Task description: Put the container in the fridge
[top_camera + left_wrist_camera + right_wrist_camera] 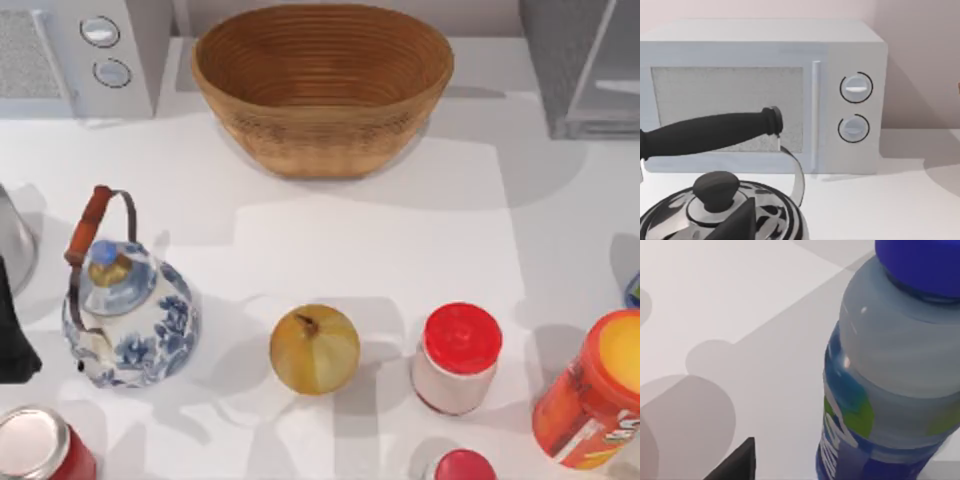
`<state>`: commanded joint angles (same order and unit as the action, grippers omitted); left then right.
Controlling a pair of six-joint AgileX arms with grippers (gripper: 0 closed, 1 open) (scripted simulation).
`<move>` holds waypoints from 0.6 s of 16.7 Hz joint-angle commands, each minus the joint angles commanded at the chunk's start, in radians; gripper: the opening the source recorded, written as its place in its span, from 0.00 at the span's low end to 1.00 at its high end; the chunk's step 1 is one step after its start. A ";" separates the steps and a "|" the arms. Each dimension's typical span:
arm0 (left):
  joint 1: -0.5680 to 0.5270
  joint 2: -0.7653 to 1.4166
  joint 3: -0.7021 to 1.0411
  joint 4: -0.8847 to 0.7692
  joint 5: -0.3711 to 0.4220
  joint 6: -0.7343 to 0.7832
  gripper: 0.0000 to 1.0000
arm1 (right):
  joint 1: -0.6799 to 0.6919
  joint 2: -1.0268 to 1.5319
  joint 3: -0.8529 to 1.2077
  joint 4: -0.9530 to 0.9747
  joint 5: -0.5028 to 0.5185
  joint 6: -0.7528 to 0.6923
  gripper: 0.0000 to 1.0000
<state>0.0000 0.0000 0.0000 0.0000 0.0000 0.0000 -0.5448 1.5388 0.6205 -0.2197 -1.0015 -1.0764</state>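
White counter under soft shadows carries everything. Whether my left pincer, just over a steel kettle facing the microwave, is wide or narrow, I cannot tell; likewise my right pincer beside a blue-capped bottle, its label unreadable. Fridge stands at the far right corner.

Top view looks down at a slant on bench. Left wrist, low, faces microwave, shared with top's upper left. Right wrist close on bottle.

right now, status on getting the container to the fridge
Left end effector at steel kettle. Right end effector beside blue-capped bottle. Fridge far right, beside basket.
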 joint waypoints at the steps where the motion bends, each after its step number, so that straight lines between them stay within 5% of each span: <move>1: 0.000 0.000 0.000 0.000 0.000 0.000 1.00 | 0.005 -0.004 -0.003 0.000 0.002 0.001 1.00; 10: 0.000 0.000 0.000 0.000 0.000 0.000 1.00 | 0.129 0.061 -0.024 0.252 0.066 0.203 1.00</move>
<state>0.0000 0.0000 0.0000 0.0000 0.0000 0.0000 -0.4162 1.5999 0.5966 0.0326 -0.9357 -0.8735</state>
